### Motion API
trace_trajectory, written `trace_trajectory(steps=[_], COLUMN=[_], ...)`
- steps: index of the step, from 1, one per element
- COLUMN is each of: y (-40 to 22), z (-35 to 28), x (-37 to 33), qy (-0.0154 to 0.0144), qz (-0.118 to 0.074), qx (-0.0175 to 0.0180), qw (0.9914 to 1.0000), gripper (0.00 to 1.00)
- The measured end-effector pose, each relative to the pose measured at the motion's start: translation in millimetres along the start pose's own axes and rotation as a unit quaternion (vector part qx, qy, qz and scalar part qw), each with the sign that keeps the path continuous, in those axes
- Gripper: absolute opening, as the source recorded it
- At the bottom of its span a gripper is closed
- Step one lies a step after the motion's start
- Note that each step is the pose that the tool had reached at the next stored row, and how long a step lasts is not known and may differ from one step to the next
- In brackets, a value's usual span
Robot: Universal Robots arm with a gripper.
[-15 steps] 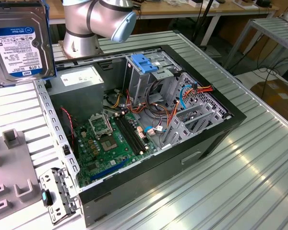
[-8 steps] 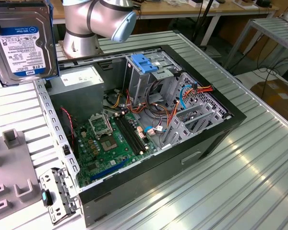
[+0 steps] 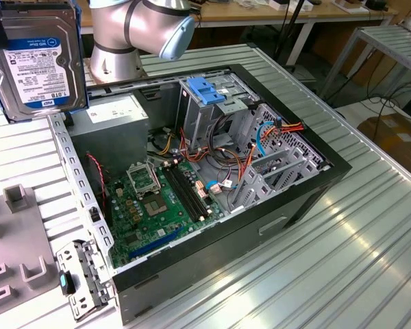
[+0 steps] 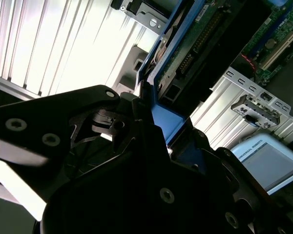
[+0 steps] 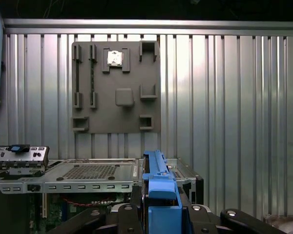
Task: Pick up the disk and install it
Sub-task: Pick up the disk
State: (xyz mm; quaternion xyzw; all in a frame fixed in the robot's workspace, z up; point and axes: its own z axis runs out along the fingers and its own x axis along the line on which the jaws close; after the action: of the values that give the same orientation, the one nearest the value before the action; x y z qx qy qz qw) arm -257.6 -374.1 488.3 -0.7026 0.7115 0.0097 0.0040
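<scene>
The disk [image 3: 34, 62] hangs in the air at the exterior view's upper left, above the rear corner of the open computer case [image 3: 192, 178]. Its white label with a blue band faces the camera, and blue rails run along its sides. In the second wrist view my gripper [image 4: 156, 122] is shut on the disk [image 4: 195, 39], its black fingers [image 4: 132, 112] clamping one blue-railed end. The first wrist view looks along the disk's blue edge [image 5: 158, 190], held between the gripper [image 5: 158, 217] jaws.
Inside the case are the drive cage topped by a blue latch plate [image 3: 205, 89], a grey power-supply box [image 3: 113, 120], the motherboard [image 3: 157, 199] and loose cables [image 3: 260, 137]. A grey fixture plate [image 3: 14, 226] lies on the ribbed metal table [image 3: 342, 240]. The arm's base [image 3: 123, 41] stands behind the case.
</scene>
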Motion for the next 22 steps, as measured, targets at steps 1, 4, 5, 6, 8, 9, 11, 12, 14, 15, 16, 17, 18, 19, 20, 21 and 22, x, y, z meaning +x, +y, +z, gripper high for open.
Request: trace_trajectory(steps=[1,4,5,6,8,9,11,12,14,15,16,17,18,19,20,21,22], y=[-1.4,-5.3,-6.8,-7.7,-9.9,-10.8,-12.0,-12.7,-13.4,-13.6,-13.8,-13.9,-14.0,-14.2,-14.4,-14.9,-15.5], z=[0.0,-0.1,0.0,0.0,-0.1,-0.1,-0.1,-0.1,-0.2,-0.2,-0.3,-0.3,-0.3,-0.3,-0.3,-0.3,-0.3], x=[0.0,-0.1,-0.1,-0.1,-0.1,-0.1,0.4,1.3,3.8,5.4,6.8,8.3,9.6,10.9,11.7,12.6,13.1], qy=[0.0000,0.0000,0.0000,0.0000,0.0001,0.0002,0.0004,0.0004,0.0006,0.0006,0.0007,0.0007,0.0007,0.0008,0.0008,0.0009,0.0011], qz=[0.000,0.000,0.000,0.000,0.000,0.000,0.000,0.000,0.000,0.000,0.000,0.000,0.000,0.000,0.000,0.000,0.000], qx=[0.0000,0.0000,0.0000,0.0000,0.0000,0.0000,0.0000,0.0000,0.0000,0.0000,0.0000,0.0000,0.0000,0.0000,0.0000,0.0000,0.0000], qw=[1.00000,1.00000,1.00000,1.00000,1.00000,1.00000,1.00000,1.00000,1.00000,1.00000,1.00000,1.00000,1.00000,1.00000,1.00000,1.00000,1.00000], gripper=[0.37,0.37,0.37,0.37,0.37,0.37,0.37,0.37,0.37,0.37,0.37,0.37,0.37,0.37,0.37,0.37,0.37])
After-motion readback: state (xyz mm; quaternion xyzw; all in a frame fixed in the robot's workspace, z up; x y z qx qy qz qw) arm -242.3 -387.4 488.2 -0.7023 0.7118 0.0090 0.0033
